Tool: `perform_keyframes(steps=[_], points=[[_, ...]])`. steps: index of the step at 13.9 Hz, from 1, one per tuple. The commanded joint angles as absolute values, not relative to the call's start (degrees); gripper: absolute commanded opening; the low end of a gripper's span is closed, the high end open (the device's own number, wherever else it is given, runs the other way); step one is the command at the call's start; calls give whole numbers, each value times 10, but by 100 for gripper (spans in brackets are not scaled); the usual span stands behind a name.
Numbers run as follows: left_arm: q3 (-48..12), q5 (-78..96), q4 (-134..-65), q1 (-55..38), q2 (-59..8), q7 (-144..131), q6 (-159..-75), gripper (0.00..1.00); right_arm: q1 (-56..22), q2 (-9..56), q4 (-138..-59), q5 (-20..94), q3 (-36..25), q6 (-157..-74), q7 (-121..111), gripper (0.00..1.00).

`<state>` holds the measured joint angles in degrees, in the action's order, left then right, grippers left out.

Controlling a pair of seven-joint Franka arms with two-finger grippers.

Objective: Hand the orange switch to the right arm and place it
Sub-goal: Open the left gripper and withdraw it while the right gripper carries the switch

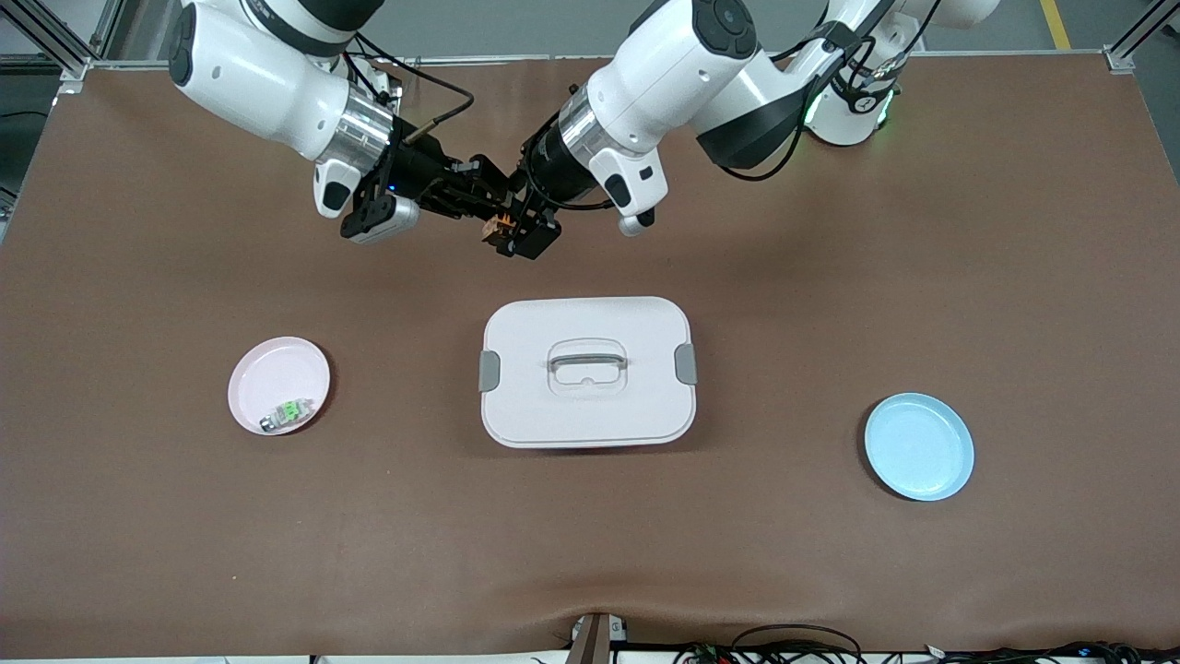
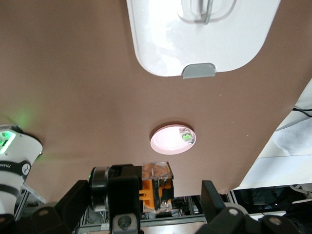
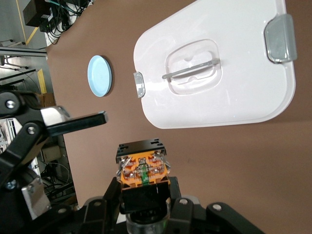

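- Above the brown matte counter, over the strip farther from the front camera than the white lidded box, the two arms meet tip to tip.
- Right end effector: black fingers clenched on the orange switch, a small blocky piece with a black body, an orange face and metal contacts.
- Left end effector: released, its fingers spread on either side of the switch, not pressing it.
- Box: rounded rectangle, smooth plastic, with grey side clips and a recessed clear handle.
- Pink plate: round, glossy, toward the right arm's end from the box, holding a pale switch with a green face.
- Blue plate: round, shallow, toward the left arm's end from the box.
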<state>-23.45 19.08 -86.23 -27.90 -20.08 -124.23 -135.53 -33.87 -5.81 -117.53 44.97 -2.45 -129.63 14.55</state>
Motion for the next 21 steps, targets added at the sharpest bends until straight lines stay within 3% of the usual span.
perform_keyframes(steps=[1,7,12,18,21], points=[[-231,153,-860,-254,-190,-1245,-1339,100,-330,-59,-1179,432,-27,-1253,8,0],[-232,151,-859,-199,-163,-1037,-1211,100,-271,-48,-1179,273,-28,-1163,-164,0],[-231,151,-858,-134,-139,-834,-1137,100,-250,-33,-1183,85,-28,-1148,-257,0],[-231,128,-856,-28,-126,-610,-995,100,-163,-6,-1184,63,-28,-1154,-468,0],[-231,86,-853,25,-126,-475,-977,100,-121,-4,-1190,19,-28,-1174,-556,0]])
